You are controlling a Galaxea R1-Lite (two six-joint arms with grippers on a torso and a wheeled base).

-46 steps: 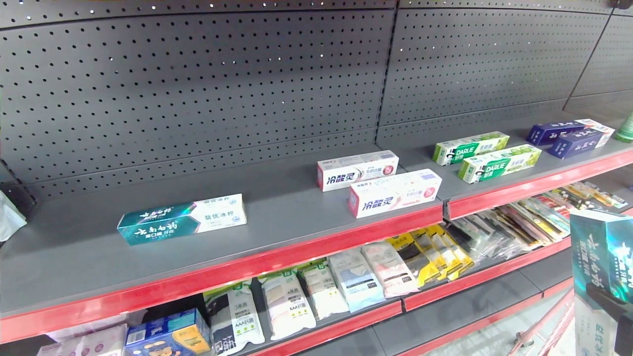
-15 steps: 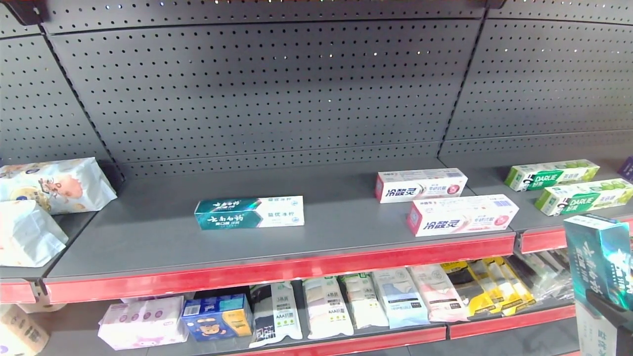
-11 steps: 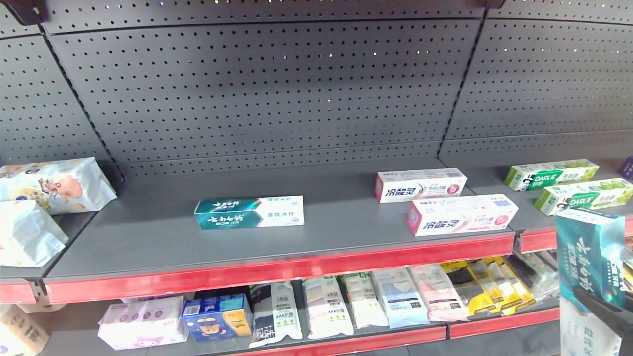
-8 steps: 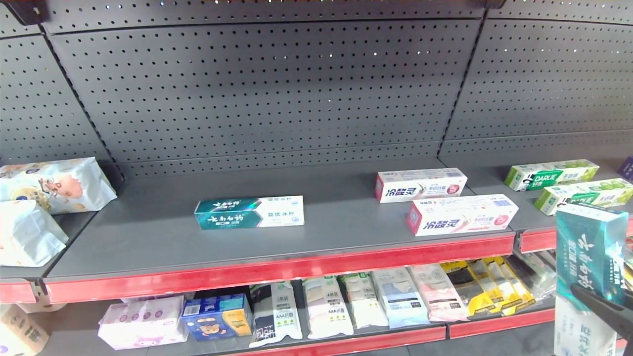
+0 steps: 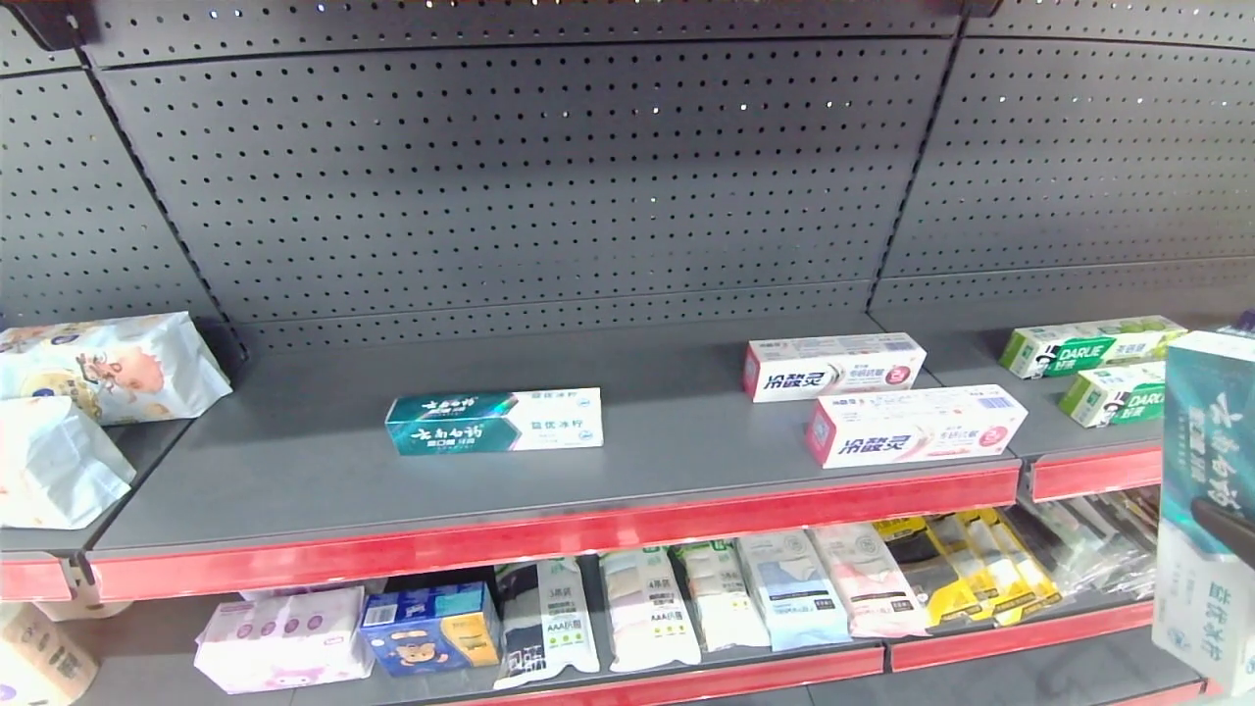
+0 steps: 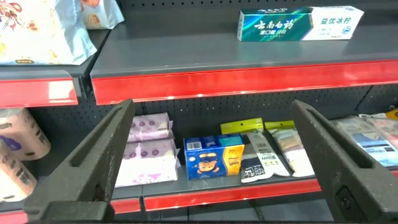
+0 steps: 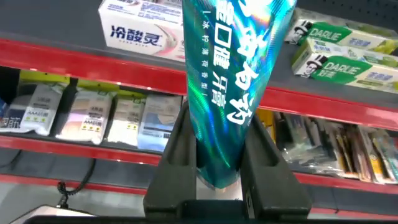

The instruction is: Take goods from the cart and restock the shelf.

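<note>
Head view: a grey metal shelf (image 5: 324, 480) with a red front strip carries a teal-and-white toothpaste carton (image 5: 493, 420) lying flat near its middle. Two white-and-pink toothpaste cartons (image 5: 915, 425) lie to the right of it, and green-and-white cartons (image 5: 1093, 345) lie on the next bay. At the right edge a glossy teal held carton (image 5: 1204, 412) stands upright in the air, in front of the shelf's edge. The right gripper (image 5: 1221, 520) crosses its middle.

Left wrist view: the left gripper (image 6: 212, 107) has its two black fingers spread wide, with nothing between them or touching them. It faces the lower shelf, where a small blue box (image 6: 213, 157) sits beside purple-and-white tissue packs (image 6: 146, 152).

Right wrist view: the right claw is drawn in narrow and clamped on the held carton's middle. Both black fingers press flat against its sides. The carton rises straight out of the jaws, off the shelf and level with the red strip.
</note>
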